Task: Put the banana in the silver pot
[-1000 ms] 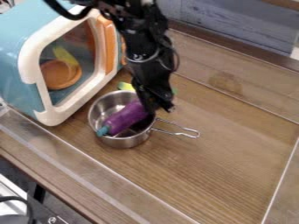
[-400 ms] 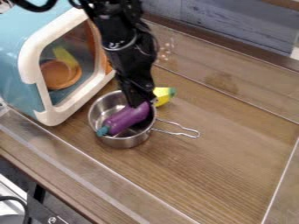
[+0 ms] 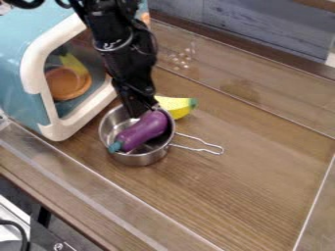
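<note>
Only one view is on offer, looking down across the scene from the front. Taking the small round shiny silver pot (image 3: 136,139) with its thin wire handle as the landmark: the black robot hand (image 3: 139,105) is hanging just over the pot's far rim, pointing almost straight down, its fingers drawn together. Whether they are pinching anything cannot be made out. The small curved yellow toy banana (image 3: 174,106) with a green tip is lying on the tabletop just behind the pot and to its right, outside it, apparently free of the fingers. Inside the pot a purple toy eggplant (image 3: 141,130) is resting, leaning over the rim. To the pot's left a teal toy microwave (image 3: 53,74) with a cream door is standing.

As a judgement, the grasp is not yet made; the next move calls for opening the fingers, shifting to the banana, closing around it and lifting it over the rim beside the eggplant.

The wooden plank tabletop (image 3: 262,147) is running out to the right of the pot, with a grey planked wall (image 3: 262,29) rising behind it.
</note>
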Motion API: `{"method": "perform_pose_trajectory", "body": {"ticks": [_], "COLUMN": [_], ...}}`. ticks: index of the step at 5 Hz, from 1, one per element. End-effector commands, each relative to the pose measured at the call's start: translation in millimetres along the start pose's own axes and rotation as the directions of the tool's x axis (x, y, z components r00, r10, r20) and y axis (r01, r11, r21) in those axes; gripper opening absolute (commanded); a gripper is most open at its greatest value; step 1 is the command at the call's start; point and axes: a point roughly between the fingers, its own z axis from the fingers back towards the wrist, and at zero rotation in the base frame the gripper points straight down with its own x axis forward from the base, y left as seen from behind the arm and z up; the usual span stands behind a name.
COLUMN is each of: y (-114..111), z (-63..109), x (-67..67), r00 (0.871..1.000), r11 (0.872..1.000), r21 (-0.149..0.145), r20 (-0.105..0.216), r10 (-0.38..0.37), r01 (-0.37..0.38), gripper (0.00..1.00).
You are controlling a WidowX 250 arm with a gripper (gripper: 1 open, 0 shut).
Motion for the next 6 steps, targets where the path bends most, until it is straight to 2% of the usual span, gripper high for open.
{"method": "perform_pose_trajectory", "body": {"ticks": [1, 2, 4, 6], "y": [-6, -17, -27, -22], "z": [8.1, 8.4, 9.9, 2.2], "x": [8.3, 9.2, 8.4, 15.4], "r00": [1.0, 1.0, 0.989, 0.996], "r11": [1.0, 1.0, 0.989, 0.996], "r21": [-0.001, -0.022, -0.021, -0.05], "r20": [0.02, 0.008, -0.011, -0.037], "r10": [0.013, 0.018, 0.145, 0.075], "r01": [-0.013, -0.018, -0.146, -0.077], "gripper": [0.0, 0.0, 0.0, 0.0]}}
